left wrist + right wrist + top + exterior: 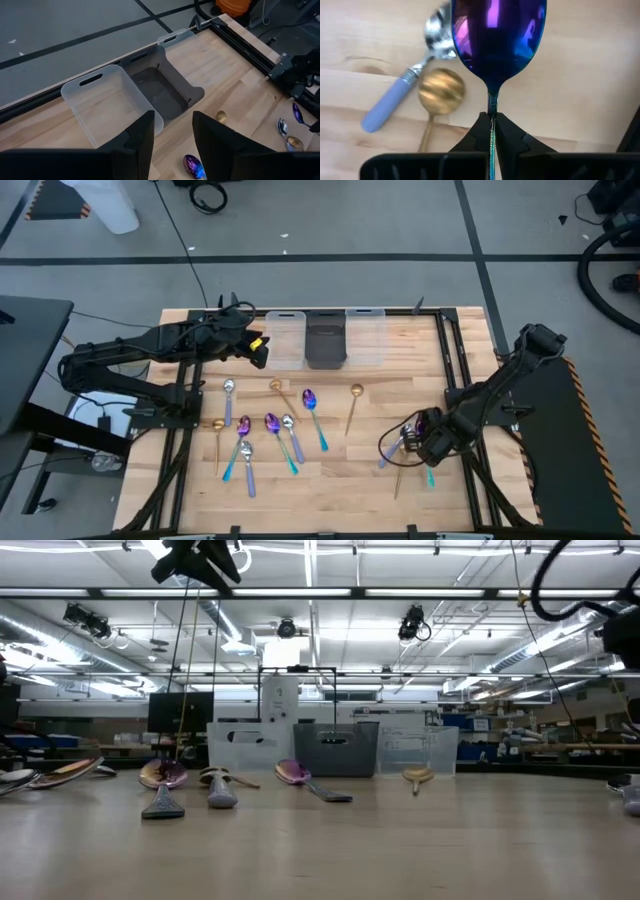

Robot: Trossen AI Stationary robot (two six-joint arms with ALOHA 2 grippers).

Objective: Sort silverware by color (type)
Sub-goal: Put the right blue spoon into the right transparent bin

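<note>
Several spoons lie flat on the wooden table (330, 480): gold ones (354, 405), silver-bowled ones with lavender handles (228, 400) and purple-bowled ones with teal handles (313, 415). My right gripper (425, 438) is at the table's right, shut on a purple-bowled spoon (495, 35). Under it lie a lavender-handled spoon (395, 100) and a gold spoon (441, 87). My left gripper (262, 350) hangs open and empty by the bins at the far edge, high up near the left clear bin (110, 100). My right gripper pinches the purple spoon at its thin neck (491, 107), just behind the bowl, between the two fingertips (510, 132). The fingers point down across the spoon: the bowl sticks out on one side of them and the teal handle (491, 150) on the other. The bowl stands above the spoons on the table.
Three bins stand side by side at the far edge: a clear one (285, 340), a dark one (325, 340) and another clear one (366, 338). A black frame rail (455, 370) runs along the table's right side. Bare wood lies between the two spoon groups.
</note>
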